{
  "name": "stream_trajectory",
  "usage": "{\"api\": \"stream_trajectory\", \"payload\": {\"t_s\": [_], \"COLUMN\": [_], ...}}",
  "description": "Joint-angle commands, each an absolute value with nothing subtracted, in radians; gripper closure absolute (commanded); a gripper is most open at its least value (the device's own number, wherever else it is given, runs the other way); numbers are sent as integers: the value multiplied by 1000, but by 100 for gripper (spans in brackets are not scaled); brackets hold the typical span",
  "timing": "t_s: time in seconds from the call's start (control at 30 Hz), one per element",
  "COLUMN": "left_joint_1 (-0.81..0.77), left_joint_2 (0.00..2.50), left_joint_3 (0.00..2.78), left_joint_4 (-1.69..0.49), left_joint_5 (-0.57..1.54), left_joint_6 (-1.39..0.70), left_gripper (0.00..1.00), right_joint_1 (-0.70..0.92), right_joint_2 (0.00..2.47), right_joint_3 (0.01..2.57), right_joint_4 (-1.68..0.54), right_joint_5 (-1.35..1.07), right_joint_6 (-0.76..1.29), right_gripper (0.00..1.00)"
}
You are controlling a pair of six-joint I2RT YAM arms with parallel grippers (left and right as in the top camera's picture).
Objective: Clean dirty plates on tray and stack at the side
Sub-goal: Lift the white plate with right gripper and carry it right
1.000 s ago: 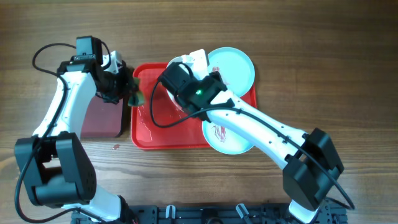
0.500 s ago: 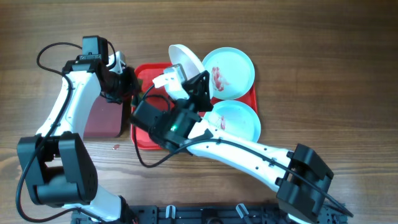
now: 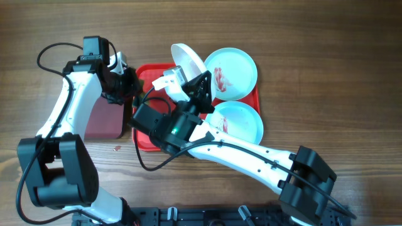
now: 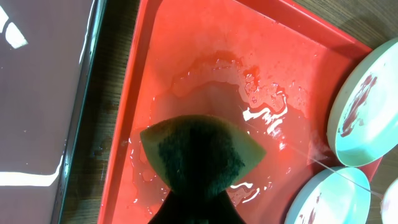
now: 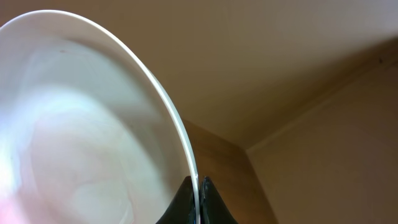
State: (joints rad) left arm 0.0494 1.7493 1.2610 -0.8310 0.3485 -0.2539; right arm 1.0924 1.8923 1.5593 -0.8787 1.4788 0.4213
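Trays side by side at left of the overhead frame: maroon tray [image 3: 100, 119] outermost, red tray [image 3: 143, 143] just beside it to the right. Left gripper [image 3: 130, 88] over the red tray's upper left corner, clamped on a yellow-green sponge [image 4: 202, 152]. In the left wrist view, sponge low over the wet red floor, contact unclear, puddle [image 4: 249, 99] glinting to its upper right. At centre top, white plate [image 3: 187, 59] held aloft and steeply tilted above the red tray's top edge, pinched by its rim in the right gripper [image 5: 198, 198], fingers narrow on the thin edge. Further right, two turquoise plates on the red tray's right side. Upper turquoise plate [image 3: 233, 72] marked with a reddish smear [image 3: 220, 78] on its left half. Lower turquoise plate [image 3: 244, 122] marked faintly near its left edge and partly under the right arm [image 3: 251, 154].
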Motion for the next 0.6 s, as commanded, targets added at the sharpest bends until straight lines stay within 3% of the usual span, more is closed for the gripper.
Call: {"api": "stream_trajectory", "payload": {"t_s": [0.0,0.57], "left_joint_1": [47,47], "left_joint_2": [1747,1747], "left_joint_3": [1254,1254], "left_joint_4": [-831,-831], "left_joint_5": [343,343], "left_joint_6": [-271,-271], "left_gripper": [96,96], "right_joint_1": [1096,1095], "right_joint_2": [1875,1875], "right_joint_3": [1565,1565], "right_joint_4": [-876,-876], "right_joint_5": [1518,1380], "right_joint_6": [420,423], "right_gripper": [96,96]}}
